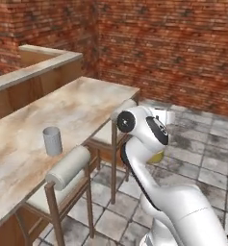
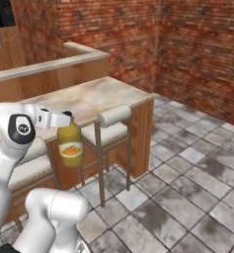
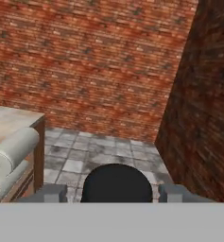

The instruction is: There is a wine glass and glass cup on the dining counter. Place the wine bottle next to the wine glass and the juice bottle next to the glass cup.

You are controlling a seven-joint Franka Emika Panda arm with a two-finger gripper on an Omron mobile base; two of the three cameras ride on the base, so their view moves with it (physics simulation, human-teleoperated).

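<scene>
My gripper [image 2: 67,119] is shut on the neck of the juice bottle [image 2: 70,145], a squat yellow bottle with an orange-white label that hangs in the air beside the dining counter [image 2: 96,96]. In the hand view its black cap [image 3: 116,183] sits between my fingertips [image 3: 49,193]. In the left base view a sliver of the yellow juice bottle [image 1: 157,157] peeks out behind my arm. The glass cup [image 1: 52,140], a pale tumbler, stands upright on the dining counter [image 1: 77,103] near its front edge, left of my arm. The wine glass and wine bottle are out of view.
Two wooden stools with rolled white backrests [image 1: 69,167] [image 1: 123,108] stand against the counter's front edge; one stool [image 2: 113,115] is just right of the bottle. A raised wooden tier [image 1: 36,72] runs behind the counter. Brick walls [image 1: 173,48] enclose the grey tiled floor [image 2: 187,178].
</scene>
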